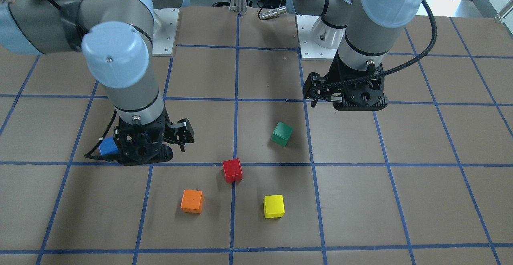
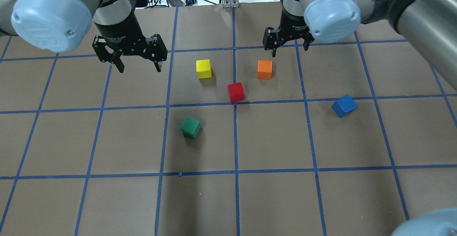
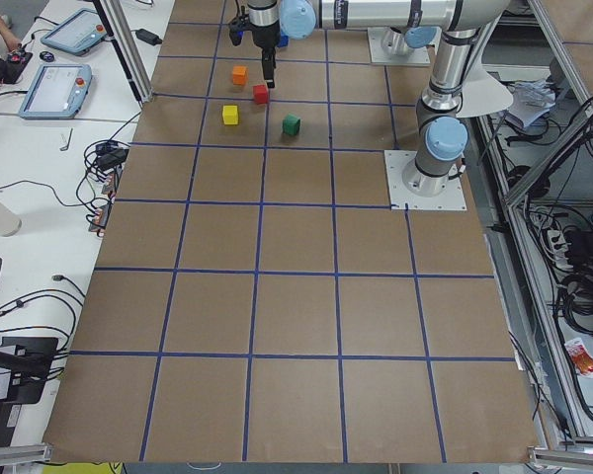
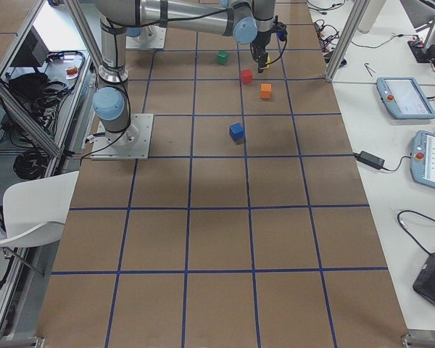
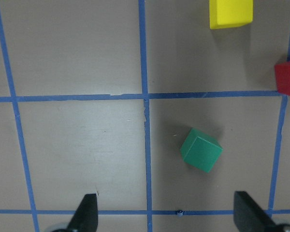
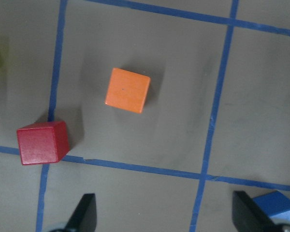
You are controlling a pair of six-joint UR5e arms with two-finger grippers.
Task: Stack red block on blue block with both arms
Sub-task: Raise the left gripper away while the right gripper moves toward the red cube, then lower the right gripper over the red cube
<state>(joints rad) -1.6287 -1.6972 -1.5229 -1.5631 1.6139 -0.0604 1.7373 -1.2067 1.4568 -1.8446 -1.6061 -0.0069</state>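
The red block (image 2: 236,92) sits on the table near the middle, on a blue tape line; it also shows in the front view (image 1: 232,170) and in the right wrist view (image 6: 42,142). The blue block (image 2: 344,105) lies apart to the right, partly hidden behind my right gripper in the front view (image 1: 107,146). My left gripper (image 2: 139,68) is open and empty, above the table, left of the blocks. My right gripper (image 2: 290,48) is open and empty, hovering just beyond the orange cube, with the blue block (image 6: 278,205) at one fingertip's edge.
A yellow cube (image 2: 204,68) and an orange cube (image 2: 264,69) sit just beyond the red block. A green cube (image 2: 191,126) lies nearer the robot, below my left gripper's view (image 5: 201,150). Blue tape lines grid the brown table (image 2: 107,193).
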